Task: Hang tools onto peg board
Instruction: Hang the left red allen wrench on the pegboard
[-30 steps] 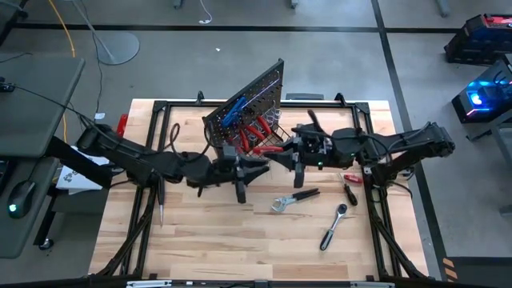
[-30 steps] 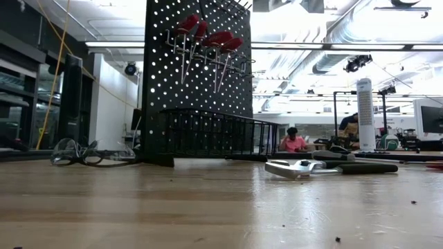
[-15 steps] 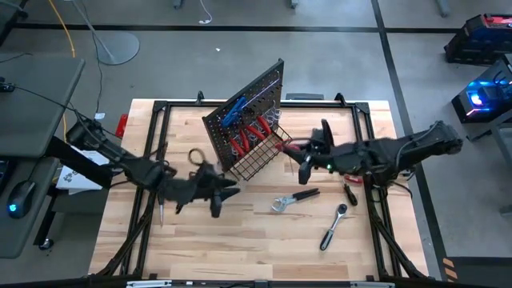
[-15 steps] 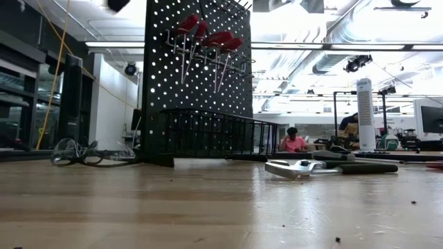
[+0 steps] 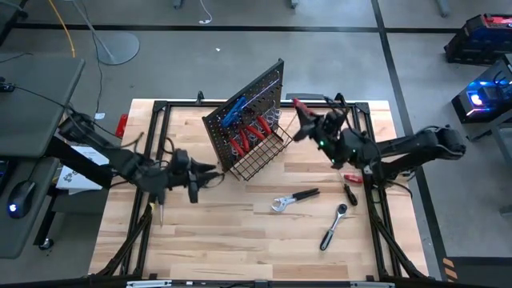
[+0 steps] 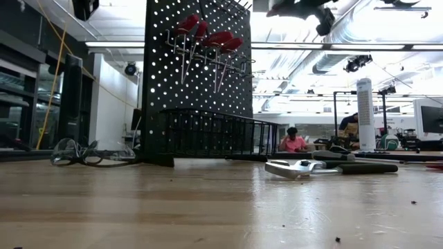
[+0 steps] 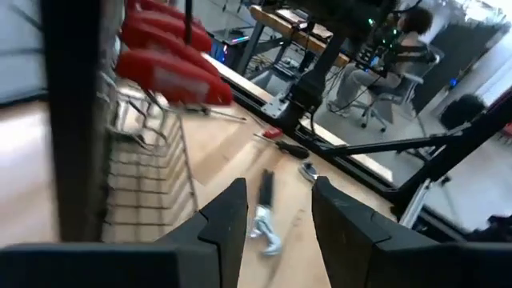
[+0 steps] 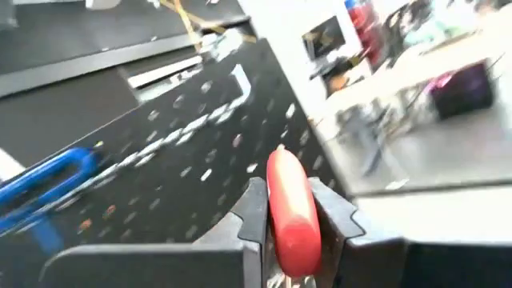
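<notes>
Moved rightward beside the peg board [image 5: 244,120]: right gripper [image 8: 293,210], fingers clenched on red-handled screwdriver [image 8: 292,212], handle pointing toward board. Withdrawn leftward: left gripper [image 7: 276,212], parted, empty.

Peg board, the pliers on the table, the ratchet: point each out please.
peg board [image 5: 254,94], high view, on the black perforated panel's face.
pliers [image 5: 293,198], high view, midway along, where the silver head meets the black handles.
ratchet [image 5: 334,226], high view, on the chrome handle.
</notes>
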Robot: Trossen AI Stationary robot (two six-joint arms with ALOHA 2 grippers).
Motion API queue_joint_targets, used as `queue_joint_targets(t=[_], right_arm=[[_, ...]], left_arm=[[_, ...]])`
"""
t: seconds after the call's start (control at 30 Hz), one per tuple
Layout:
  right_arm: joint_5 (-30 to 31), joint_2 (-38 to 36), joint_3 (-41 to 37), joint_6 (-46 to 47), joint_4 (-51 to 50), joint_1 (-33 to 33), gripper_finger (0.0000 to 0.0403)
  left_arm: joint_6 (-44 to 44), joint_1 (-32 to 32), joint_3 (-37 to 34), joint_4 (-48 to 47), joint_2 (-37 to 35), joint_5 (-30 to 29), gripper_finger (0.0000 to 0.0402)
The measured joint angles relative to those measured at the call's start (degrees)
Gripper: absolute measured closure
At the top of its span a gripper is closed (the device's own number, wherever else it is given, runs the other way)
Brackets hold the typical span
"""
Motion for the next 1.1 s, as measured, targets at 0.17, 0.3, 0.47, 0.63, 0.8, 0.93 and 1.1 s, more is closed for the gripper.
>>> queue_joint_targets(t=[0.17, 0.3, 0.47, 0.63, 0.8, 0.93, 1.1], right_arm=[[-3.7, 3.8, 4.1, -4.3, 1.2, -3.5, 0.0363], [-6.7, 8.3, 8.6, -7.0, 1.1, -5.2, 0.0363], [-9.4, 11.9, 13.3, -11.5, 0.1, -7.0, 0.0363], [-12.5, 12.1, 14.2, -9.7, -4.9, -8.5, 0.0363], [-13.7, 12.4, 13.4, -8.4, -6.6, -9.4, 0.0363], [-13.6, 13.5, 13.3, -8.5, -6.9, -9.9, 0.0363], [-14.2, 15.2, 13.3, -8.5, -6.8, -10.2, 0.0363]], left_arm=[[4.1, 1.9, 0.0, -4.6, -5.1, 1.5, 0.0277], [4.2, 3.7, 0.0, -6.1, -6.4, -1.2, 0.0277], [4.1, 5.0, 0.0, -5.4, -6.5, -1.9, 0.0278], [4.0, 5.0, 0.0, -5.4, -6.5, -1.8, 0.0278], [4.0, 5.0, 0.0, -5.4, -6.5, -2.1, 0.0278], [4.1, 5.0, 0.0, -5.5, -6.5, -2.3, 0.0278], [4.0, 5.0, 0.0, -5.6, -6.4, -2.3, 0.0278]])
